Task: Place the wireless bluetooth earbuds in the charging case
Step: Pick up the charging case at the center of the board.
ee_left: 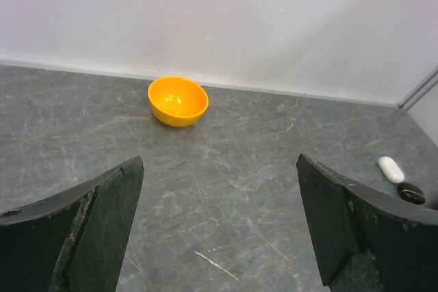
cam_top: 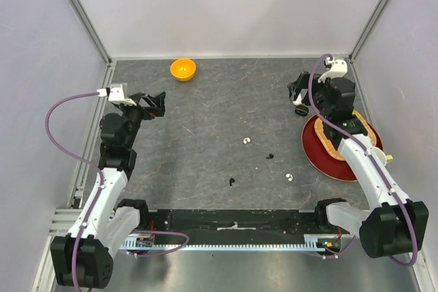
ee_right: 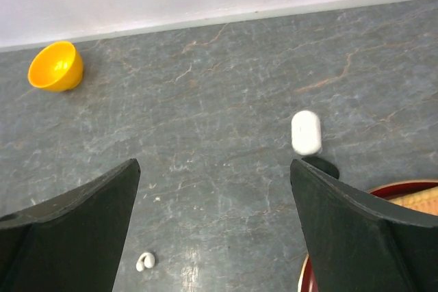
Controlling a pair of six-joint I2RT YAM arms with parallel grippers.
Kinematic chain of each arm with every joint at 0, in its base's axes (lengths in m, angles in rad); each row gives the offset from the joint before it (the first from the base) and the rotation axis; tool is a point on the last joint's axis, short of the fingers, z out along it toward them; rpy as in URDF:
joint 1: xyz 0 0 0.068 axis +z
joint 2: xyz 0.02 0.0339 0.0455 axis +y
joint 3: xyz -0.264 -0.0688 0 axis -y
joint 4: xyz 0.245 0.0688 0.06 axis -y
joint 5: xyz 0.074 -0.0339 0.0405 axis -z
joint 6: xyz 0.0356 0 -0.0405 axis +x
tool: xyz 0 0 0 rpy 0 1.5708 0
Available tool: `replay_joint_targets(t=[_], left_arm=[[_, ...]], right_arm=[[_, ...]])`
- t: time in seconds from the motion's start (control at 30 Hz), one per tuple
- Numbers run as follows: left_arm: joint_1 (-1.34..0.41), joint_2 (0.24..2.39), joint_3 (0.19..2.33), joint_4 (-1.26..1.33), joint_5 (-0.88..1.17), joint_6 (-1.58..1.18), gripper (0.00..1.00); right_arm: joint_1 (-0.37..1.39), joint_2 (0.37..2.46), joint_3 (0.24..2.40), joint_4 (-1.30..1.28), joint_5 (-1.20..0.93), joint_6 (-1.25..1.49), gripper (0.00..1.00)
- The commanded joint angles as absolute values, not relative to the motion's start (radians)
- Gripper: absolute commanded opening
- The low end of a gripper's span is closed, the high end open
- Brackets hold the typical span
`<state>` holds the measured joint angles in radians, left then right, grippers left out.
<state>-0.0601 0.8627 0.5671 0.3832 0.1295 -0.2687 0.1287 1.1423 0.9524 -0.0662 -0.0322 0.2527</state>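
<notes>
Two white earbuds [cam_top: 246, 141] [cam_top: 289, 176] and two black earbuds [cam_top: 269, 156] [cam_top: 233, 182] lie scattered on the dark tabletop in the middle. One white earbud [ee_right: 145, 261] shows low in the right wrist view. The glossy black charging case [cam_top: 300, 109] [ee_left: 410, 193] lies at the right, just below my right gripper [cam_top: 295, 95] [ee_right: 213, 163], and its edge [ee_right: 320, 165] peeks out beside my right finger. That gripper is open with nothing in it. My left gripper [cam_top: 160, 103] [ee_left: 219, 162] hovers open at the far left, away from all the buds.
An orange bowl [cam_top: 183, 69] [ee_left: 178, 100] [ee_right: 56, 66] sits near the back wall. A white pill-shaped case [ee_right: 306, 133] [ee_left: 391, 169] lies beside the black case. A red plate [cam_top: 316, 156] holding a woven thing stands under my right arm. Walls enclose the table.
</notes>
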Motion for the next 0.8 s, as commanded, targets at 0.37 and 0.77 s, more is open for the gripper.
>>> replay_joint_targets(t=[0.37, 0.77], left_arm=[[-0.055, 0.690, 0.547, 0.128, 0.195, -0.230, 1.00], [-0.055, 0.802, 0.645, -0.061, 0.379, -0.253, 1.00]], right_arm=[[0.130, 1.054, 0.913, -0.235, -0.034, 0.310, 0.98], [0.129, 0.979, 0.922, -0.330, 0.043, 0.276, 0.98]])
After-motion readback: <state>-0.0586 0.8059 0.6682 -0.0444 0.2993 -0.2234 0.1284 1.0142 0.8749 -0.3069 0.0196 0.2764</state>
